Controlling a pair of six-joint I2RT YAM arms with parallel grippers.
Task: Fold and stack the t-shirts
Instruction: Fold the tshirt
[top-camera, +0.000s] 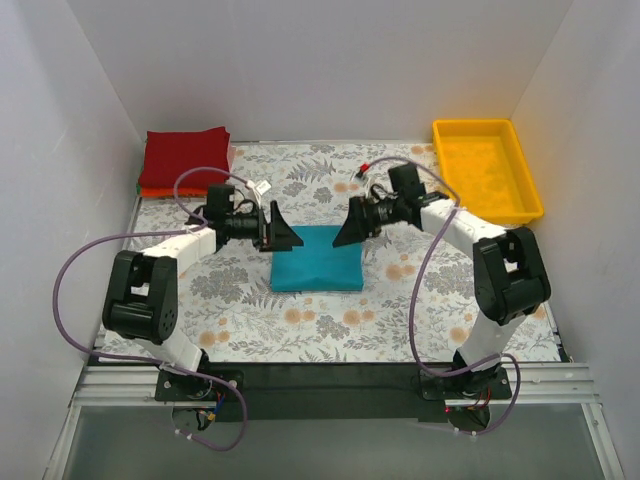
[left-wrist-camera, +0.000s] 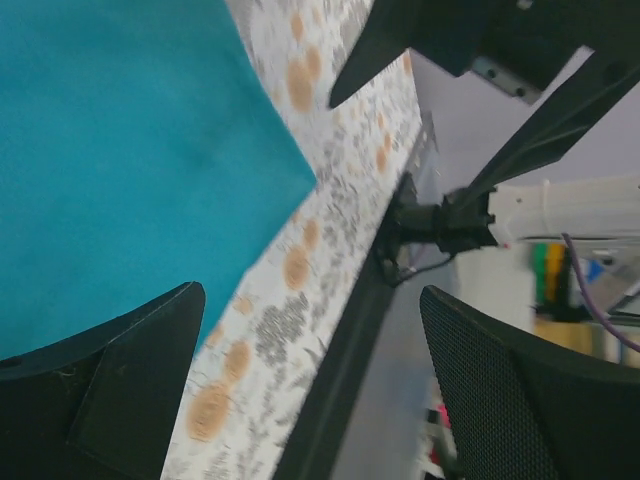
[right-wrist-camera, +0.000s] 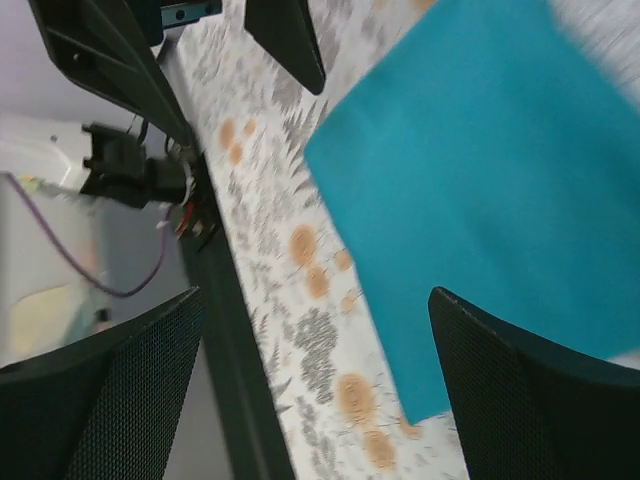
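Top external view: a folded teal-blue cloth t-shirt (top-camera: 318, 258) lies mid-way across the counter (top-camera: 400, 310); the left end effector (top-camera: 285, 229) and right end effector (top-camera: 350, 226), both spread, flank its far corners.

Robot laboratory test cell: white panel walls (top-camera: 320, 70) enclose a surface under a floral covering (top-camera: 300, 320). The left arm (top-camera: 150, 290) and right arm (top-camera: 510, 275) mount on an aluminium rail (top-camera: 110, 385), trailing purple cables (top-camera: 70, 290).

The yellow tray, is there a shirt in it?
No, the yellow tray shows only bare plastic; the teal shirt lies on the table.
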